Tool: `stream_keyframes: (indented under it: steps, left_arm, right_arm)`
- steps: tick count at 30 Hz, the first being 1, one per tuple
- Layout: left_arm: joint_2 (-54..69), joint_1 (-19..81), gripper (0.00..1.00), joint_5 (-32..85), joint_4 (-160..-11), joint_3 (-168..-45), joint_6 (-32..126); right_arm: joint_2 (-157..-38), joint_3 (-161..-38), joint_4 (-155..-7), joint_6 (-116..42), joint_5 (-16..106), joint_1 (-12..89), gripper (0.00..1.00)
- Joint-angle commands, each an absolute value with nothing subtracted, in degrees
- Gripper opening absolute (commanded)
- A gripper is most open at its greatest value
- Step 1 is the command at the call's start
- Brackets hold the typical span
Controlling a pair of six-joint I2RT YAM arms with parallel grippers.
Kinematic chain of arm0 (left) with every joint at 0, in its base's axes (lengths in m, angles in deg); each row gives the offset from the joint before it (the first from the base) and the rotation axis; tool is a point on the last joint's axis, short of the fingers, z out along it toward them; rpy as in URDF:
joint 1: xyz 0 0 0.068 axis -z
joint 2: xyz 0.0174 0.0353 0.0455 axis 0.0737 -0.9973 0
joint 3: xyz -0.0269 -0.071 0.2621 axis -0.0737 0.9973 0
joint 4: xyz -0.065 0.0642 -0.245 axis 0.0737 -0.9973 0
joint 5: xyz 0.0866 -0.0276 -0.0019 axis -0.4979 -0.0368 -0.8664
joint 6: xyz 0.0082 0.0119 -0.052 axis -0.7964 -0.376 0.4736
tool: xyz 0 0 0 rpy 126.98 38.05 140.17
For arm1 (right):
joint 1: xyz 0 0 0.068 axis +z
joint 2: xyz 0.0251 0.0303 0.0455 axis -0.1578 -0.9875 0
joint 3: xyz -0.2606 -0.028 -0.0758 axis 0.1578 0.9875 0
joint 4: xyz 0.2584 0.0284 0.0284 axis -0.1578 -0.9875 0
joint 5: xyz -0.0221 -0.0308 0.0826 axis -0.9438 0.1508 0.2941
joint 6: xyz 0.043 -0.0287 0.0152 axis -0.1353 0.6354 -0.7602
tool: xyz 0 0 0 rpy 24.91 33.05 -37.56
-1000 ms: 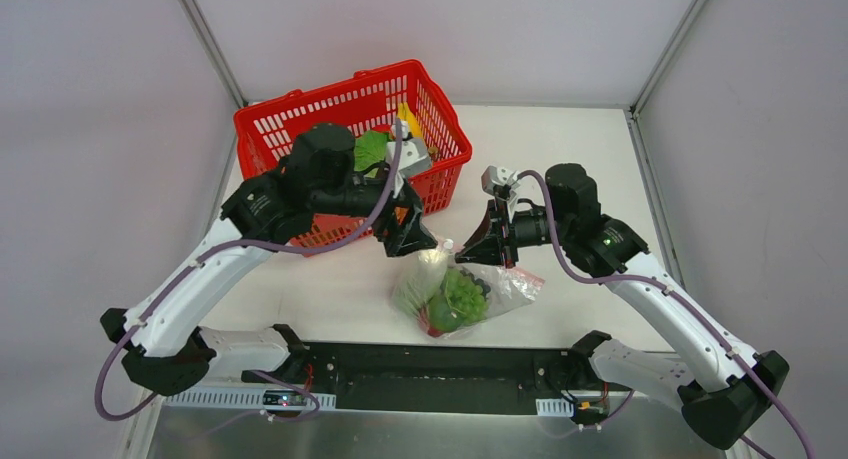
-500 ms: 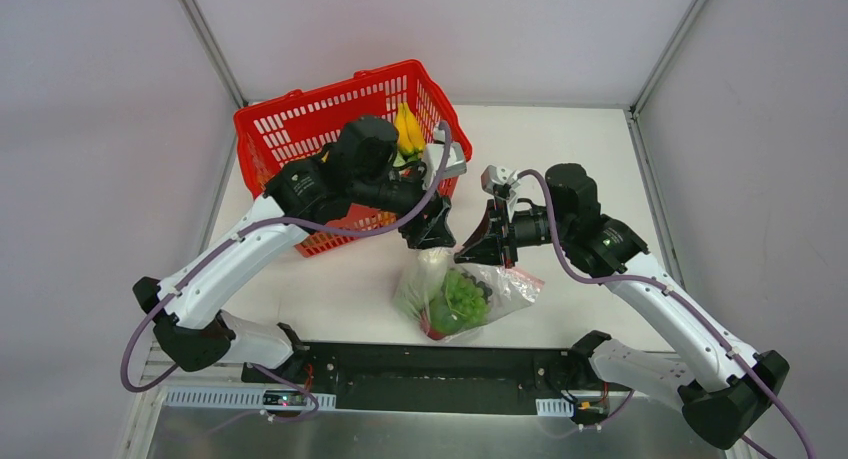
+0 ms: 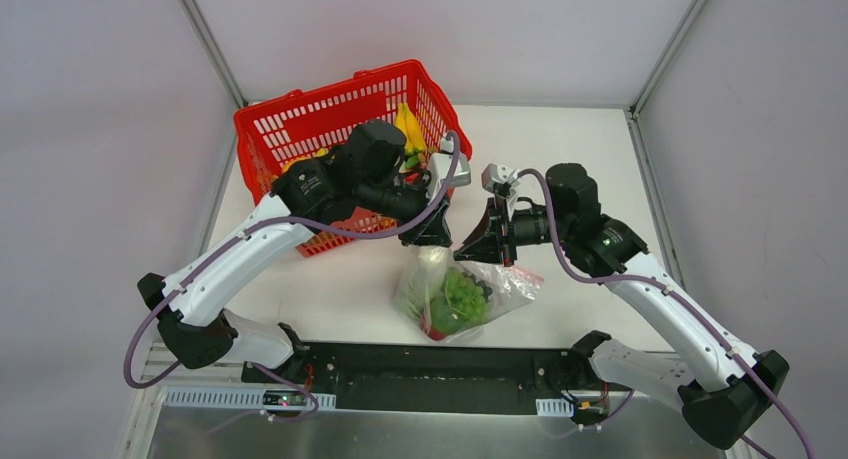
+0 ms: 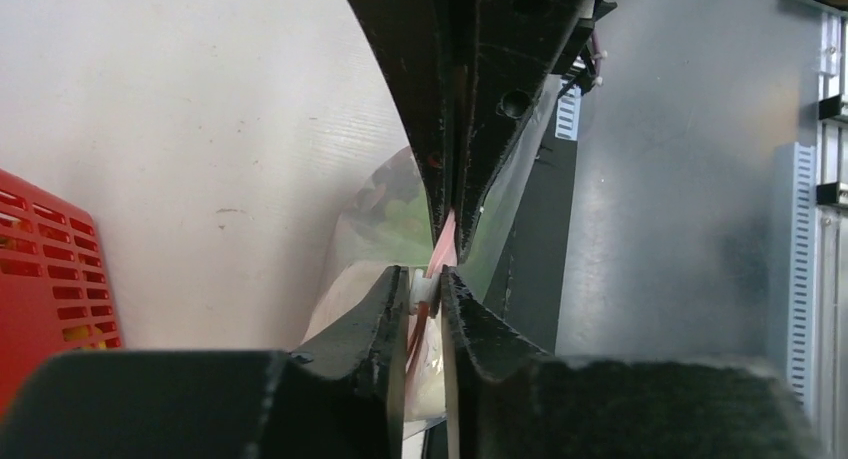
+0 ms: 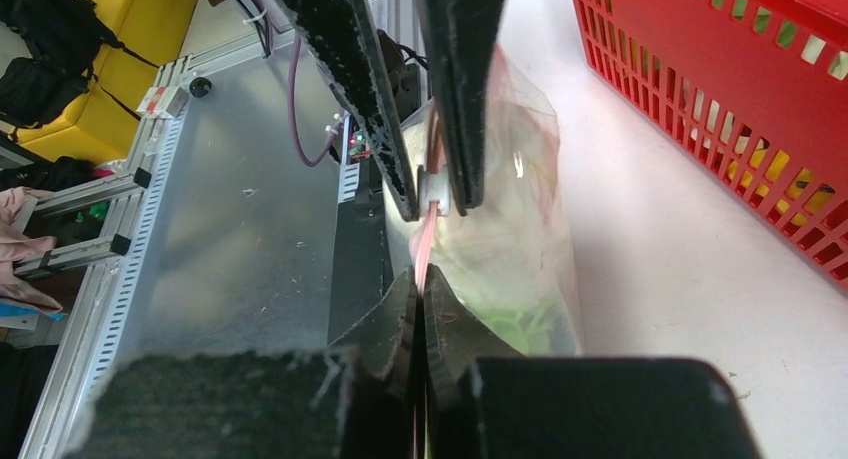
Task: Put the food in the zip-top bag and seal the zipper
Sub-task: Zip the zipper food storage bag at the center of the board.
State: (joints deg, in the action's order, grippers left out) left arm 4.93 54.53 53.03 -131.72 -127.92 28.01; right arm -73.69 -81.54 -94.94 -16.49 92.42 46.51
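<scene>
The left claw [image 3: 430,231] is drawn in narrow. Its fingers [image 4: 385,314] pinch a small white slider [image 4: 422,289] that rides on the zipper [image 4: 443,237]. Tip to tip with it, the right claw [image 3: 472,249] is clamped flat on the same pink-red strip, with no gap showing between its fingers [image 5: 395,317].

The short stretch of zipper between the two claws can be seen only from the wrist cameras. From above, both claws cover part of the mouth edge, so I cannot tell how much of it is pressed closed.

The zip-top bag [image 3: 505,284] sags directly below both claws, its bottom resting on the counter [image 3: 570,149]. The food inside is blurred by the plastic. A bunch of green grapes [image 3: 462,294] is plain enough. The pale shape beside it, under the left claw, and a red patch at the bag's near end are hard to name.

Behind the left claw stands a red basket [image 3: 300,129], much of it covered by the left arm. Yellow bananas [image 3: 408,127] show inside it. In the left wrist view only a corner of the basket appears, cut off at the frame's edge.
</scene>
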Motion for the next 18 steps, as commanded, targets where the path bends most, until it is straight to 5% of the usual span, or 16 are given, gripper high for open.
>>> stream_keyframes:
  steps: [1, 4, 18]
  left_arm:
    - [6.2, 54.69, 0.08, 53.57, -134.37, -129.24, 25.41]
    - [7.14, 54.69, 0.0, 51.72, -134.93, -128.95, 24.77]
    - [15.77, 54.51, 0.0, 41.36, -139.7, -124.39, 20.34]
  right_arm:
    - [-71.79, -82.61, -89.16, -17.43, 94.27, 46.88, 0.0]
    - [-71.62, -82.52, -89.69, -17.26, 93.67, 46.89, 0.0]
    - [-71.99, -83.13, -92.9, -15.39, 91.3, 46.87, 0.0]
